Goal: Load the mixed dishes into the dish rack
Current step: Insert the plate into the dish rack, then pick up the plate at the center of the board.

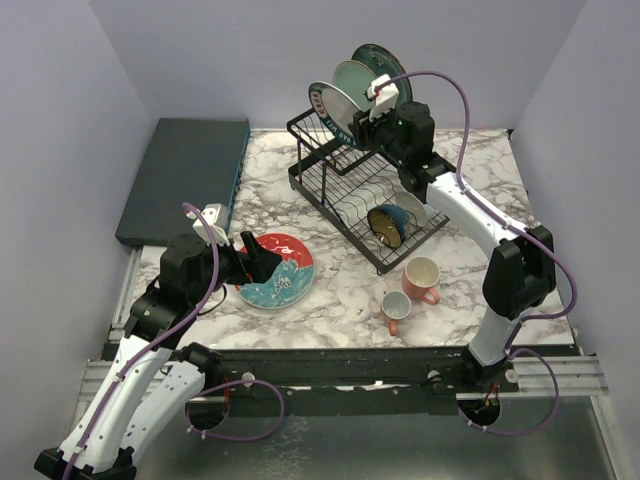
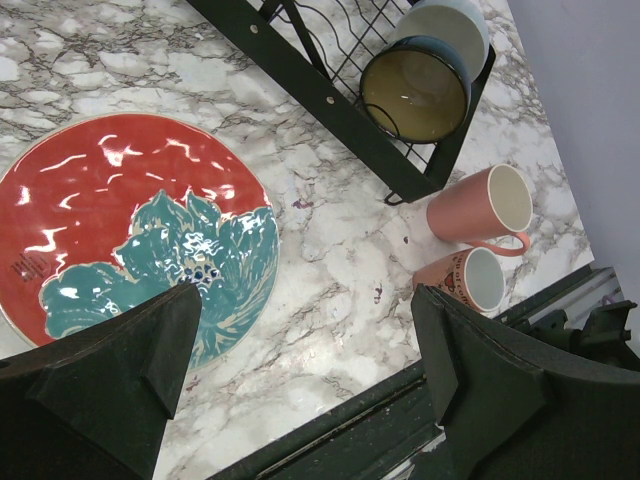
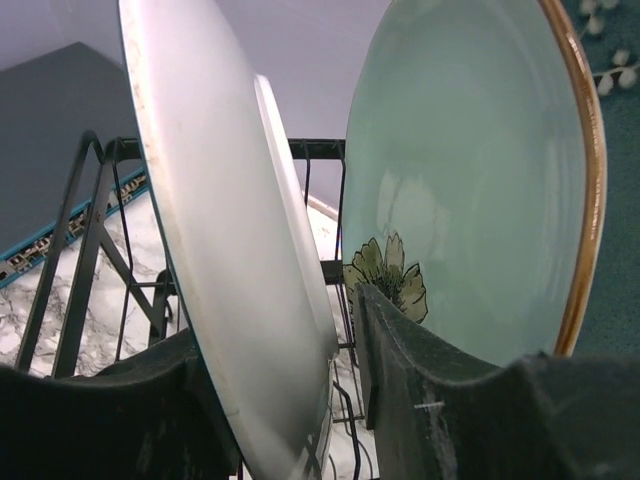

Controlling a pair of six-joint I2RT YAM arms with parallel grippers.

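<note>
Jaws of left gripper [image 2: 305, 300] spread wide, hovering over red plate [image 2: 120, 200]. Plate lies flat on table [image 2: 330, 250], mostly to one side of the gap, rim under one finger. Risk: flat rim offers little to pinch, so plate may skid. Right gripper [image 3: 275, 330] jaws parted, straddling white plate [image 3: 220, 200] standing in rack [image 3: 318, 148], green plate [image 3: 470, 170] just beside. Risk: a finger brushing on pull-out could tip white into green.

You have the left gripper [image 2: 305, 335] spread wide above the table [image 2: 330, 235], one finger overlapping the plate [image 2: 120, 220], while two mugs [image 2: 478, 205] [image 2: 462, 282] stand upright near the edge beside the rack [image 2: 300, 80] holding two bowls [image 2: 415, 90] [image 2: 458, 25].
</note>
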